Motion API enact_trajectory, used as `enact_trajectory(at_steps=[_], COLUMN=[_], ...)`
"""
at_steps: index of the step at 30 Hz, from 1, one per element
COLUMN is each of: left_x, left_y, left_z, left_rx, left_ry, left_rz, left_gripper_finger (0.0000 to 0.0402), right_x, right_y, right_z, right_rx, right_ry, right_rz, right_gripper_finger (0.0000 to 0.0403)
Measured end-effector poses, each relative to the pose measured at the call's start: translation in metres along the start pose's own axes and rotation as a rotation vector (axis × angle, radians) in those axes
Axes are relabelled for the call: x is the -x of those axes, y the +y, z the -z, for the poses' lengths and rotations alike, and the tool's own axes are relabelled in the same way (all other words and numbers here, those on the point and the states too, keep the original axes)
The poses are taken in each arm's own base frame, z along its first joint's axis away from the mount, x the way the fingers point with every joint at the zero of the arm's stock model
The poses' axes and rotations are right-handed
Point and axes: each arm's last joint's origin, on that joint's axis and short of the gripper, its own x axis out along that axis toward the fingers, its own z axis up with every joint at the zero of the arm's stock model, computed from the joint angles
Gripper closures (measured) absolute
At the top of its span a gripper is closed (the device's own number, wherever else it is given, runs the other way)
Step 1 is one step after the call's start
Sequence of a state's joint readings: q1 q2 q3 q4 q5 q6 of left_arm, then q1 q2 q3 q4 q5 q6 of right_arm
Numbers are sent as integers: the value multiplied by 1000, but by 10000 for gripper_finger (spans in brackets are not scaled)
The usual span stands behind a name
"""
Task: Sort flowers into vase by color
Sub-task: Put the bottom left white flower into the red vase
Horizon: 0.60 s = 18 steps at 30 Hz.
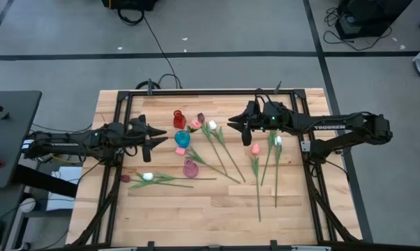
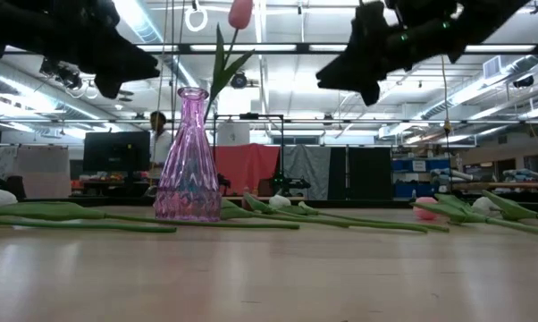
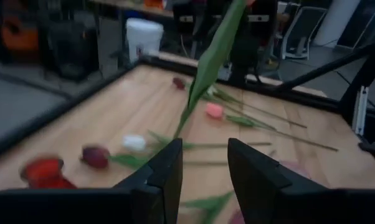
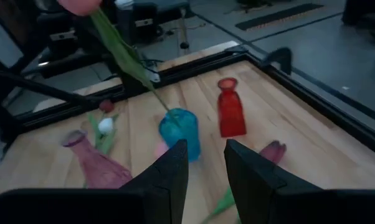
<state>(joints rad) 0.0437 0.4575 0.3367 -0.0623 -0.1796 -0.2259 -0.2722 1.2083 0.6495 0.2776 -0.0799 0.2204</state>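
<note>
The left tool [image 1: 158, 137] hovers over the left half of the wooden slat tabletop [image 1: 196, 209], its tips pointing at a round teal glass vase [image 1: 182, 139] just beside them. Its fingers [image 3: 166, 171] stand apart with nothing between them. A pink-headed artificial tulip [image 4: 81, 5] stands upright in that teal vase, and its long green leaf [image 3: 206, 68] rises just ahead of the left tool's tips.

The right tool [image 1: 235, 124] hangs on the far side of the teal vase, facing it, well clear of the tulip. Its fingers [image 4: 169, 171] are also parted and empty.

The other artificial tulips lie flat on the tabletop. A white one [image 1: 148, 177] and a dark maroon one [image 1: 125, 178] lie near the left tool. A white one [image 1: 212, 125], a pink one [image 1: 255, 149] and another white one [image 1: 278, 141] lie beneath and beside the right tool. A small red glass vase [image 1: 179, 119] and a ribbed pink glass vase [image 2: 189, 161] flank the teal one.

From table height the pink vase hides the teal one, so the standing tulip seems to rise from behind it. In the right wrist view the tulip's head is cut off by the frame edge. The left wrist view does not show the teal vase.
</note>
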Motion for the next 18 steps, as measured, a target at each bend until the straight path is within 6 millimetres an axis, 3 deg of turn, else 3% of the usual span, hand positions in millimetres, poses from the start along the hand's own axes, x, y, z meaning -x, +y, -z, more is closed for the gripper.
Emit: enact_trajectory(at_steps=[7, 18], left_x=[-2, -2], left_y=[0, 3], left_z=[5, 3], left_rx=[11, -25], left_ry=[53, 22], left_rz=[5, -95], left_gripper_finger=[270, 270], right_x=[4, 5], right_y=[-11, -11], right_z=[24, 21], right_rx=[12, 93], right_ry=[-93, -142], right_rz=[-9, 9], right_gripper_finger=[284, 284])
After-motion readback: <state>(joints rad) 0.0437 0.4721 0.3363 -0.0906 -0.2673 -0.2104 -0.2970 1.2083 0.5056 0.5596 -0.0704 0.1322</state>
